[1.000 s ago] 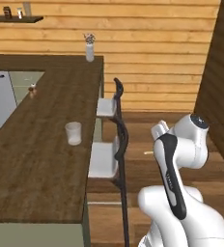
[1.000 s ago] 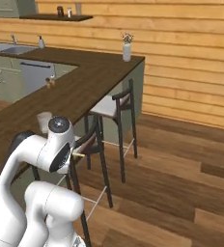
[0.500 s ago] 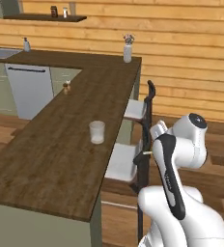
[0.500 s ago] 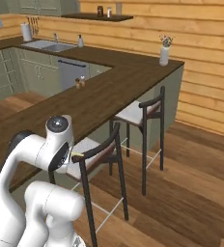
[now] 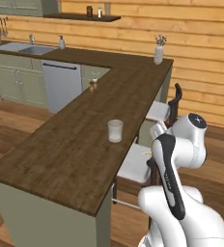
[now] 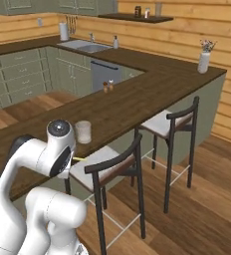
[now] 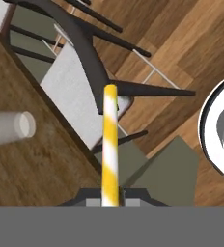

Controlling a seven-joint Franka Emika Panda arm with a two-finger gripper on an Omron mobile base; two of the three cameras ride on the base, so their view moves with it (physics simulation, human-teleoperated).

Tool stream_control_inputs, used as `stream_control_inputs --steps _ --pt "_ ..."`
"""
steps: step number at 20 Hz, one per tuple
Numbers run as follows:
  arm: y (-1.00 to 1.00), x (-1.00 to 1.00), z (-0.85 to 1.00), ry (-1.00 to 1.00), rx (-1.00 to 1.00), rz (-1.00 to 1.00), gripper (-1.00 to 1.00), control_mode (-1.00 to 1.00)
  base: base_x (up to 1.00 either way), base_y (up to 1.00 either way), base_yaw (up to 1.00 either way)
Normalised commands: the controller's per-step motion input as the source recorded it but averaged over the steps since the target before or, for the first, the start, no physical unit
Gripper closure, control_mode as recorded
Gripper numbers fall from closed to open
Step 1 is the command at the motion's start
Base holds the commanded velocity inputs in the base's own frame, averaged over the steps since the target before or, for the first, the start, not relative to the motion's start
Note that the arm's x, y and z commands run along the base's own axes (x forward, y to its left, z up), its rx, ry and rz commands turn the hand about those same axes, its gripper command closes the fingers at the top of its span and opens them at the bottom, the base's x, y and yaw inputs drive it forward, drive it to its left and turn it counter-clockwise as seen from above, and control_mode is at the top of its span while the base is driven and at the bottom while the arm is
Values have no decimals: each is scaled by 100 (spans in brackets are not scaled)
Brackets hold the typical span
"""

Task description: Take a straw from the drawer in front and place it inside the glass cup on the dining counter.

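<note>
In the hand view a yellow and white straw (image 7: 110,144) rises straight up from between the fingertips of my gripper (image 7: 110,197), which is shut on it. The straw hangs over a stool beside the dining counter (image 7: 32,164). The glass cup (image 7: 10,128) stands on that counter, to the left of the straw and apart from it. In the base views the cup (image 5: 115,130) (image 6: 83,132) stands near the counter's stool-side edge (image 5: 75,144) (image 6: 137,99), and a short yellow bit of the straw (image 5: 146,153) (image 6: 79,159) shows beside the arm. The drawer is out of view.
Two dark-backed stools with white seats (image 6: 102,164) (image 6: 167,124) stand along the counter's edge, the nearer one under the straw. A white vase with flowers (image 5: 159,52) and a small brown bottle (image 5: 92,86) stand farther along the top. A sink (image 5: 22,47) lies at the back left.
The whole picture has shifted, so the base has moved and turned: the counter and cup now sit more to the right. The arm keeps its pose with the straw.
</note>
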Motion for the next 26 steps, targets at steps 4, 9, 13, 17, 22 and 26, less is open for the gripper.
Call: stream_control_inputs --steps 4,9,13,17,22,26 --pt "0 0 0 0 0 0 100 100 44 1 34" --pt "0 16 -4 2 0 13 100 -100 24 0 21" --pt "0 56 1 13 0 26 100 -100 0 0 0" --pt "-35 25 80 29 15 15 100 -100 0 0 0" --pt "-14 13 91 21 30 -23 100 -100 0 0 0" --pt "-1 29 39 16 25 -44 100 -100 0 0 0"
